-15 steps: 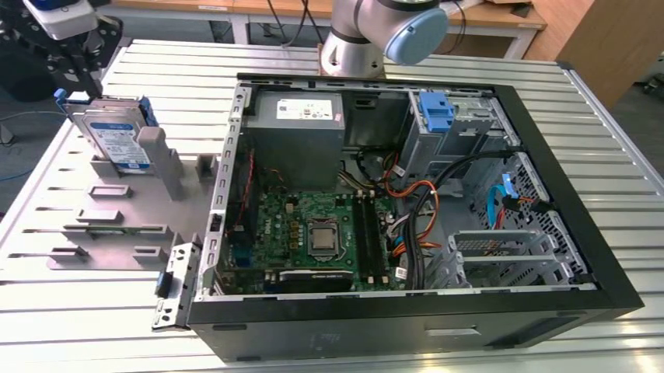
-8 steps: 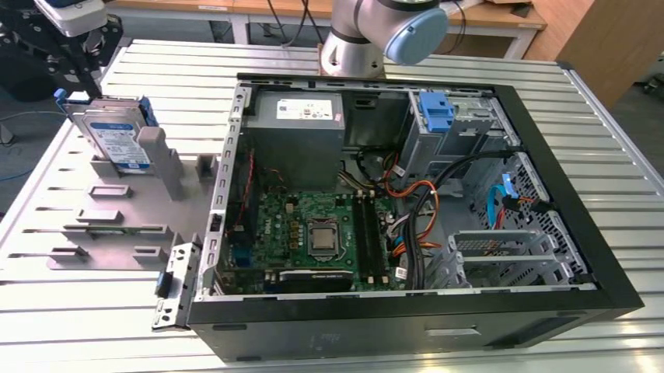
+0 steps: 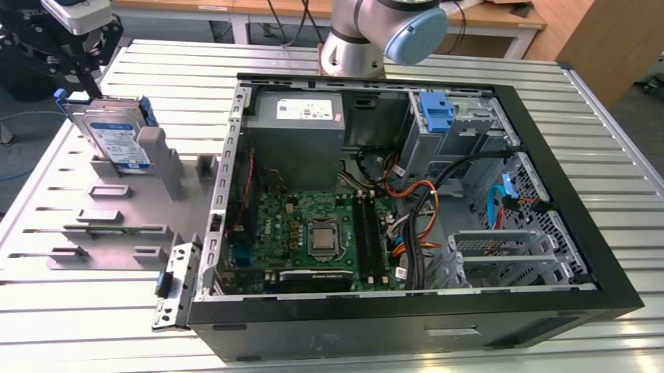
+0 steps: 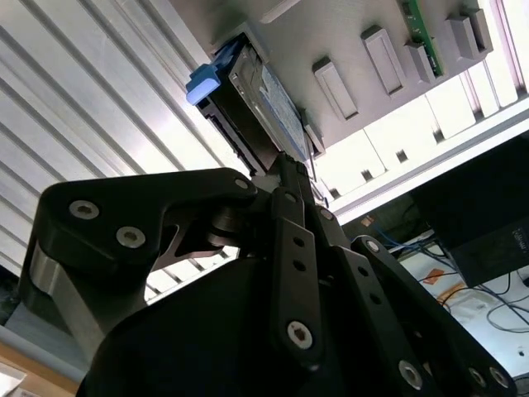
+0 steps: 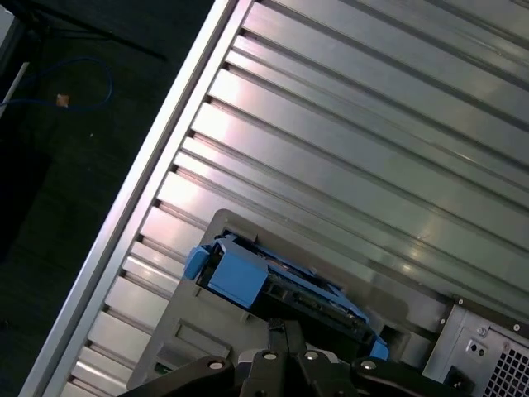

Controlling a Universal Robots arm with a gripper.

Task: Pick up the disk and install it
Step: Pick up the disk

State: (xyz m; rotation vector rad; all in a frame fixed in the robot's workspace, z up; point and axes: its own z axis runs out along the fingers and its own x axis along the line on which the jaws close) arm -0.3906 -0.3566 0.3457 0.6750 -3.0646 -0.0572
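The disk [image 3: 112,136] stands on edge in a grey holder [image 3: 124,225] on the slatted table, at the exterior view's left of the open computer case [image 3: 581,233]. It is silver with a white-and-blue label and blue rails. My gripper [image 3: 92,84] hangs just over the disk's top far corner, fingers together with nothing between them. In the second wrist view the gripper [image 4: 285,161] points at the disk's [image 4: 264,99] edge below its blue tab. The first wrist view looks down past the gripper [image 5: 285,327] onto the disk's [image 5: 306,302] top edge and the holder [image 5: 190,331].
Inside the case sit a grey power-supply box [image 3: 295,113], a green motherboard [image 3: 311,233], a blue bracket [image 3: 438,113] in the upper drive bay and a metal cage [image 3: 508,249]. The arm's base [image 3: 358,47] stands behind the case. A metal bracket [image 3: 174,286] lies by the case's near corner.
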